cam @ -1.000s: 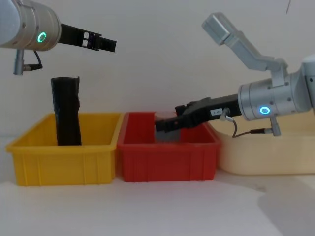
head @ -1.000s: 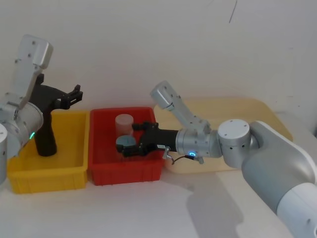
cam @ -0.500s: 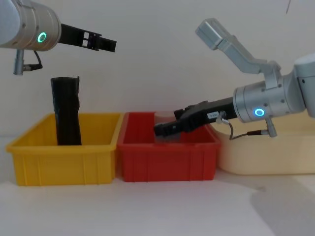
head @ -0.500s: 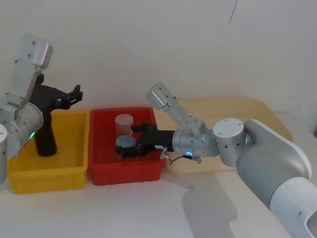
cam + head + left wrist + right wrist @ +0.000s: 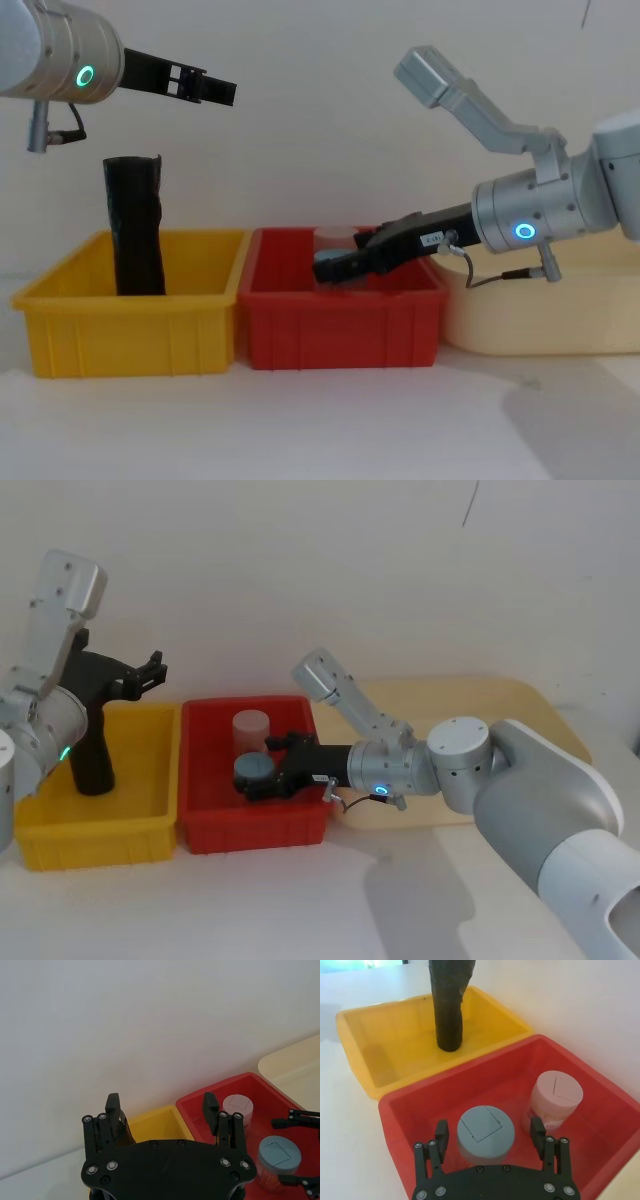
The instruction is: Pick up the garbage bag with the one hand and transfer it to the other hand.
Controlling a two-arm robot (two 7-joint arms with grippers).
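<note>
We see the garbage bag (image 5: 135, 225) standing upright in the yellow bin (image 5: 60, 320) (its label band cannot be made out). Our left gripper (image 5: 200, 88), on the green-ringed arm, hangs above and to the right of the bag, well clear of it, with its fingers apart and nothing between them. Our right gripper (image 5: 255, 778), on the blue-ringed arm, reaches into the red bin (image 5: 205, 825) with its fingers spread on either side of the grey-lidded jar (image 5: 485, 1132), beside a pink-lidded jar (image 5: 556, 1097).
</note>
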